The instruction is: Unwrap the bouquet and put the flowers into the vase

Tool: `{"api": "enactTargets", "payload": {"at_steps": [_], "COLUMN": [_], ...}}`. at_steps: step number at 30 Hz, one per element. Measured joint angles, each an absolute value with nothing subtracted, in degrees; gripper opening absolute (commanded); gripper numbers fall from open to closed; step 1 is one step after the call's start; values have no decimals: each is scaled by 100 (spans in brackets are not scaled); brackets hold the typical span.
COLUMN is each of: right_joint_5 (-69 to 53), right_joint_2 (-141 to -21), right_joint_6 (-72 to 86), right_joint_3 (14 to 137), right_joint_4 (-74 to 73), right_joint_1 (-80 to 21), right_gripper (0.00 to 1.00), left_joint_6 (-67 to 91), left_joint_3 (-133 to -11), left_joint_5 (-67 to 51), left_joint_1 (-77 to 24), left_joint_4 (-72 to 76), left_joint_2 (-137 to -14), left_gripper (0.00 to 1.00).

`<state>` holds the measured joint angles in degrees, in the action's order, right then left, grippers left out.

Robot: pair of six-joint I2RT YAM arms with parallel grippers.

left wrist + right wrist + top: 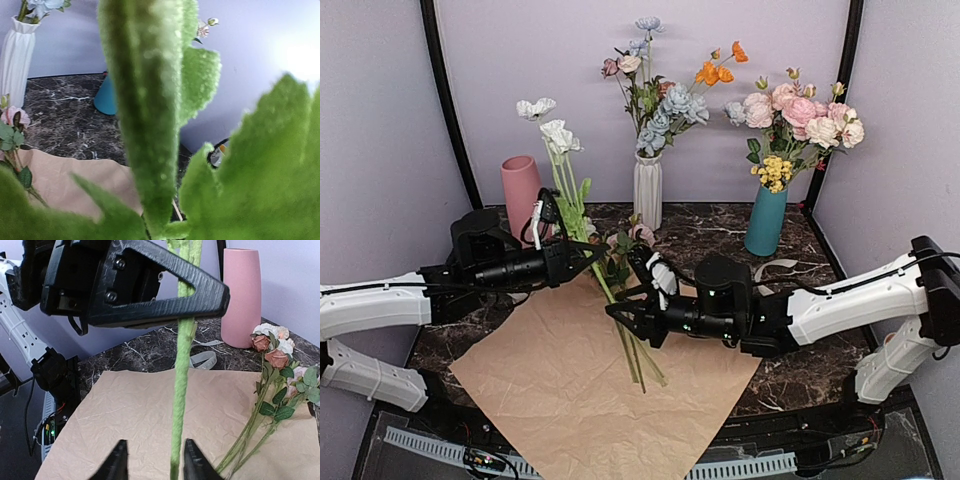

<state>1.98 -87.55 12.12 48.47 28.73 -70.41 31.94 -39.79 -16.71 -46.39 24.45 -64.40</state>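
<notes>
Green stem (180, 365) pinched in my left jaws alone, right jaws spread around it below; top-heavy, it could pivot in that grip and miss the vase (523, 188) mouth.

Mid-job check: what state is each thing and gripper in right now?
left gripper: shut on the held stem
right gripper: open, fingers either side of the held stem
held stem: upright
other flowers: lying on the paper wrap
paper wrap: opened, spread flat
pink vase: upright, no flowers in it
</notes>
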Motion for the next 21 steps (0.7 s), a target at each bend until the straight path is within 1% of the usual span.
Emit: {"api": "enactTargets", "payload": {"at_steps": [1, 2, 4, 7, 9, 14, 21], "right_joint_5": [196, 183, 152, 119, 115, 137, 128], "right_joint_2": [-8755, -8753, -8748, -8696, -8597, -8248, -7999], "right_joint_6": [1264, 1223, 1264, 1306, 1288, 1297, 1389], "right_joint_3": [4864, 4869, 4864, 4829, 4781, 4525, 4121], "right_joint_4": [2875, 2882, 2875, 2869, 2869, 2895, 3011], "right_joint_1": [-7030, -6993, -6910, -6692, -6512, -6224, -6145], "right_gripper": [65, 71, 79, 85, 87, 87, 86], "left_joint_6": [3089, 2954, 2628, 2093, 1745, 770, -266], "left_joint_3": [-4141, -4357, -4919, -5986, -6598, -7782, -9627], "left_joint_5": [-1509, -1295, -823, -174, 209, 1273, 1931], "left_joint_1": [-4639, -4639, -4626, -4405, -4154, -3662, -2801], "left_joint_4": [2141, 1813, 1170, 377, 64, -257, -580], "left_joint_2": [-6412, -6390, -6348, -6316, -6313, -6495, -7835], "left_gripper": [0, 0, 0, 0, 0, 0, 0]}}
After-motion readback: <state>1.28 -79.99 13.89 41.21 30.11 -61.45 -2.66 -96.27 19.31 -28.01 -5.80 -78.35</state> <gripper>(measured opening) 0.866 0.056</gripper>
